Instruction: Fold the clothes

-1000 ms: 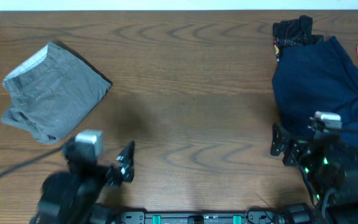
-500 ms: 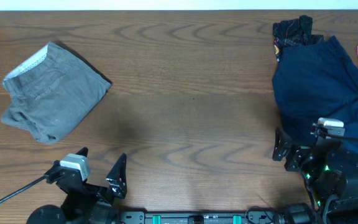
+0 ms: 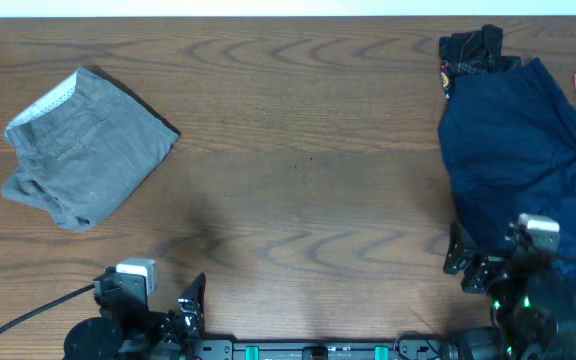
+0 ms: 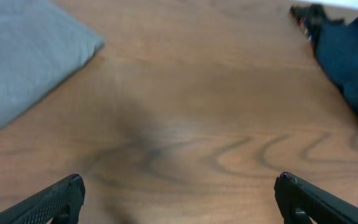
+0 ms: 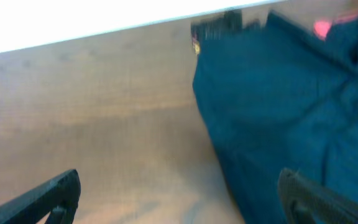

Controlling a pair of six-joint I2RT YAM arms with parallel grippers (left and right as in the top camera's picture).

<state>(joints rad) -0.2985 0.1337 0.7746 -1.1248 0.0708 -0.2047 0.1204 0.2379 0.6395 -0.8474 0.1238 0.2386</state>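
two grippers to watch, neither holding anything. spread wide on the left gripper, with only bare table between the fingers. grey shorts well ahead and off to the left of them, looking roughly folded. equally wide and empty on the right gripper, with the navy garment just ahead and to the right of the gap, loose and rumpled. black garment further ahead at the navy one's far edge, and something pink peeking out beyond. most likely to go wrong first on the right: could plough the near hem forward by reaching in low, instead of pinching it. could equally pinch several layers at once, given how many creases lie ahead of the right fingertip and how little shows which edge is which. might also drag the black garment along, if tangled with the navy one; cannot tell from overhead whether joined or merely touching. on the left, risks undoing the shorts' fold through a careless grab at the pale waistband. worth minding the cable trailing behind the left fingers too, as a possible snag on a long reach. little chance of the two grippers clashing from here, being well apart.
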